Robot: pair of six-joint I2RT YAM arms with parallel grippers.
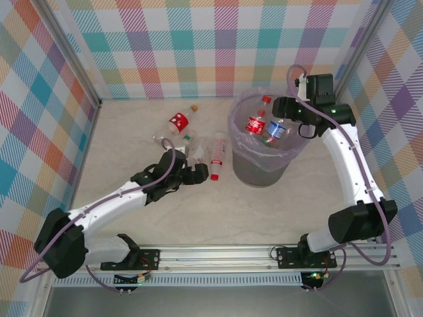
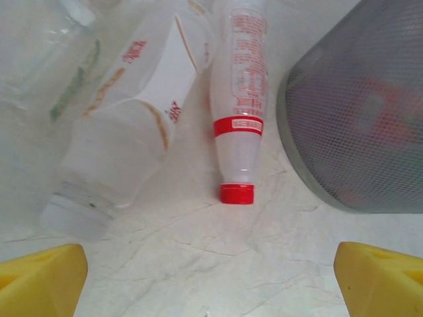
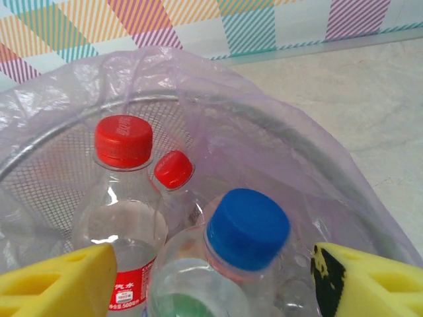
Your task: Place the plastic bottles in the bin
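Note:
The bin (image 1: pixel 246 158), a grey mesh bucket with a lavender liner (image 3: pixel 277 125), holds several plastic bottles: a red-labelled one (image 1: pixel 256 123) and a blue-capped one (image 1: pixel 276 130). My right gripper (image 1: pixel 283 111) hangs over the bin's right rim. In the right wrist view it (image 3: pixel 211 284) is open, the blue-capped bottle (image 3: pixel 248 228) standing loose between the yellow fingers (image 3: pixel 56 284). My left gripper (image 1: pixel 203 173) is above the table, open and empty (image 2: pixel 208 290), just short of a white bottle's red cap (image 2: pixel 237 193). A clear bottle (image 2: pixel 125 139) lies left of that.
More bottles lie left of the bin: a red-labelled one with an orange cap (image 1: pixel 180 119) and clear ones (image 1: pixel 173 140). The bin's mesh wall (image 2: pixel 357 112) stands close on the left gripper's right. Checked walls close in the table on three sides.

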